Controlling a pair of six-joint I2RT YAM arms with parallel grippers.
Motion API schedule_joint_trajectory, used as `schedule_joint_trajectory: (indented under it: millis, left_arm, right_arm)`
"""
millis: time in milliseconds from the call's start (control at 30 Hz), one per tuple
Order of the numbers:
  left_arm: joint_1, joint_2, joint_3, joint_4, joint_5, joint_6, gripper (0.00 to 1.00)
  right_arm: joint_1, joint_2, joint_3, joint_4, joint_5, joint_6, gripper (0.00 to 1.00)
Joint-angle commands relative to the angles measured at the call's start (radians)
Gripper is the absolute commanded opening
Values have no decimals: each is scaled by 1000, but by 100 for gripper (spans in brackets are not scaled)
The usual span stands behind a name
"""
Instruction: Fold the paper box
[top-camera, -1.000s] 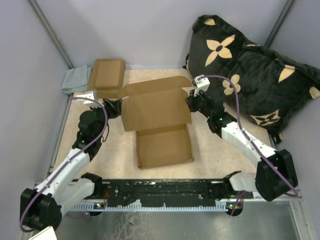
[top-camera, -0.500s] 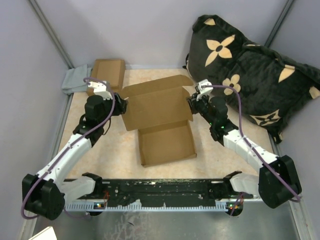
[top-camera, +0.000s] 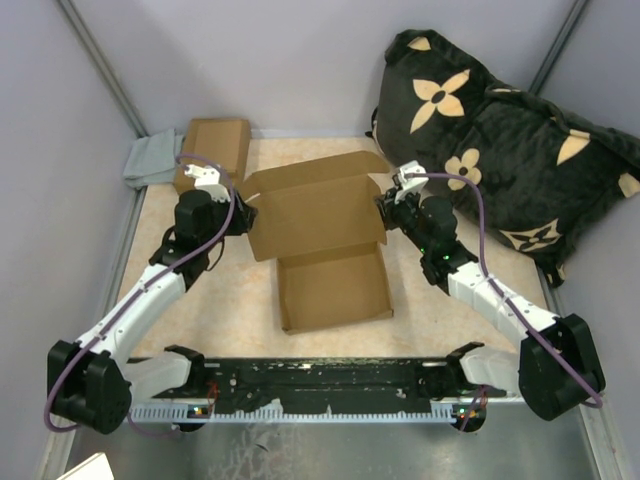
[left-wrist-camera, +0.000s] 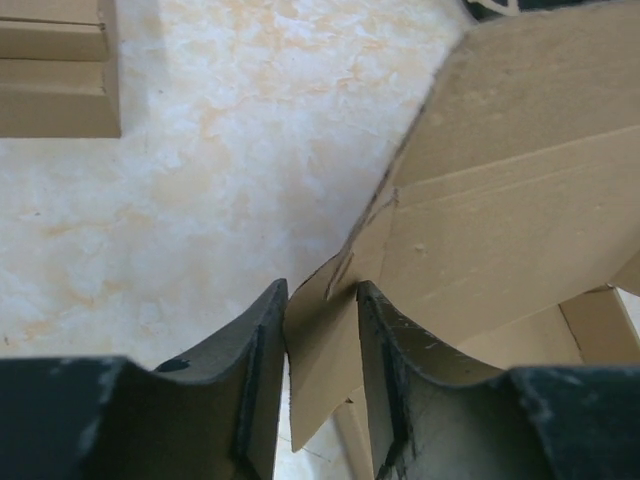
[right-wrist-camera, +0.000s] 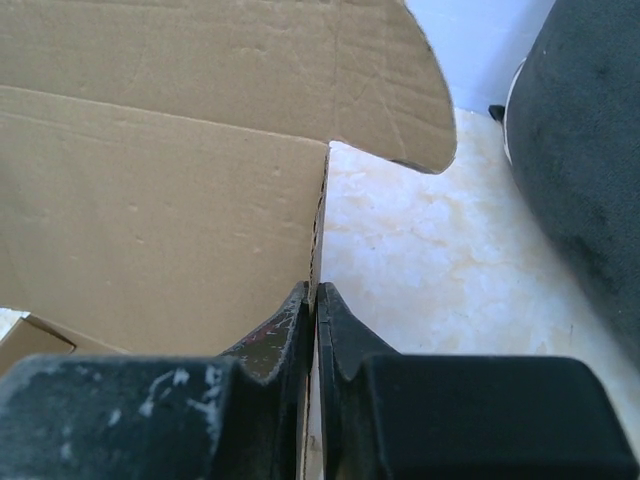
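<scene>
- Two grips are in play, so the main risk is judged to be a mismatch between the arms.
- Near end: the tray of the paper box (top-camera: 335, 290) lies flat on the table (top-camera: 225, 310) and is not held. It could be dragged or tipped if the raised panel is pulled rather than hinged.
- Left gripper (left-wrist-camera: 322, 300): its jaws are apart, with a corner of the left side flap between them. Whether the corner is actually pinched cannot be told. If the bite is shallow, the corner could slip out or get crumpled.
- Right gripper (right-wrist-camera: 314, 295): its jaws are clamped together on the thin right edge of the raised panel. Only the edge is held, so a twist could kink or tear it at the notch.
- Further out: the pillow (top-camera: 500, 130) sits near the right arm and could be brushed on an outward swing.
- Box appearance: plain tan cardboard, unprinted, placed mid-table between the arms.
- Box layout: a shallow tray with low walls is nearest the bases, and a large panel is stood up from its far edge. A round-cornered flap is seen at the top, with creases visible. The box is not yet closed.
</scene>
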Motion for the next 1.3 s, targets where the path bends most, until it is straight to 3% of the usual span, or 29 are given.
schedule_joint_trajectory:
  millis: [0, 233, 367, 567, 867, 967, 1100, 1267]
  left_arm:
    - [-3, -39, 19, 56, 126, -22, 36]
    - [-3, -17, 28, 70, 218, -36, 18]
    - [-3, -16, 33, 70, 259, -23, 1]
    - [-4, -82, 20, 94, 271, 33, 0]
    - [-11, -133, -19, 169, 335, 79, 0]
    - [-18, -133, -30, 199, 341, 83, 0]
    - [-21, -127, -53, 255, 331, 65, 1]
    - [-22, -89, -44, 272, 298, 15, 3]
  right_arm:
    - [-1, -22, 63, -25, -11, 29, 8]
    - [-1, 7, 130, -150, -27, 74, 11]
    - [-2, 29, 197, -268, -6, 82, 18]
    - [-2, 83, 358, -536, 71, 44, 27]
    - [-3, 116, 430, -621, 99, 15, 28]
    - [-4, 134, 451, -639, 75, 11, 21]
    - [-3, 154, 486, -669, 47, 39, 3]
    - [0, 147, 488, -626, 34, 122, 0]
